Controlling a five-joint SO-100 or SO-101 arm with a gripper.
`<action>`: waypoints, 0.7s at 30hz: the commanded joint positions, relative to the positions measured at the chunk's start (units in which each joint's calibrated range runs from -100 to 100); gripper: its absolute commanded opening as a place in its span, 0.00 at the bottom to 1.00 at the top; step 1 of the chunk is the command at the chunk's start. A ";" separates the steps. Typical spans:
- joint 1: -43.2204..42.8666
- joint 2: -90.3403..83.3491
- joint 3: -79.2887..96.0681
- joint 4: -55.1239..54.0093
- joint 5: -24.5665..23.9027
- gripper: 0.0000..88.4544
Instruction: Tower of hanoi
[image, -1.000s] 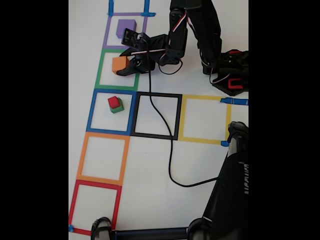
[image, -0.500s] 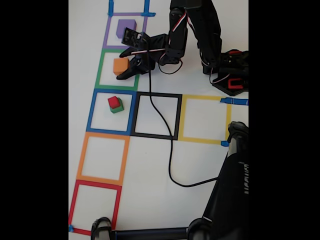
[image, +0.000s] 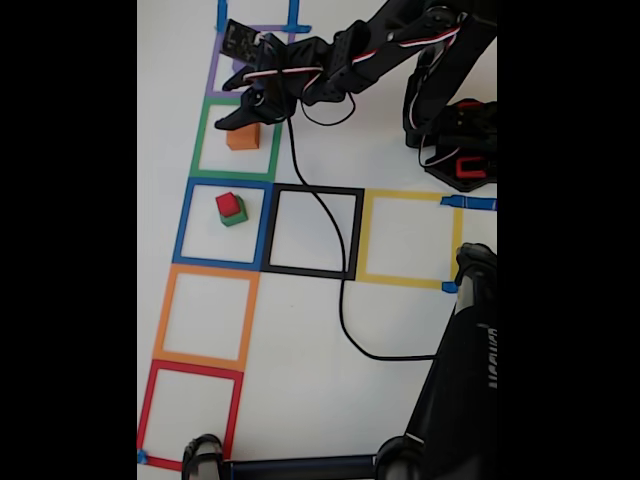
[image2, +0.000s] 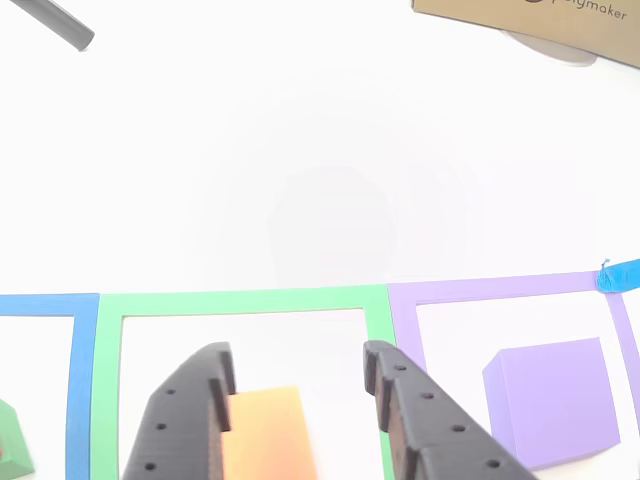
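A white bench (image: 400, 330) marked with tape-outlined squares: an orange cube (image: 242, 137) rests in the green square (image: 203, 140), a purple cube (image2: 555, 400) in the purple square (image2: 500, 290), a green cube (image: 235, 215) in the blue square (image: 185, 225), and a black cable (image: 335, 270) crosses the black square (image: 355, 230).

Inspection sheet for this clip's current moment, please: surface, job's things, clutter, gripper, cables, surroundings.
Surface: white table with taped coloured squares.
Job's things: orange cube in the green square; purple cube in the purple square; red cube on top of the green cube in the blue square.
Clutter: nothing seen.
Gripper: gripper open, above the orange cube, not gripping it.
Cables: black cable runs from the arm across the black square.
Surroundings: cardboard box beyond the table; dark stand at the lower right in the fixed view.
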 joint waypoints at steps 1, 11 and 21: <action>-2.29 -13.73 -8.58 24.57 0.00 0.02; -8.53 -21.32 -44.31 73.96 0.00 0.01; -17.83 -18.58 -76.76 100.77 0.00 0.01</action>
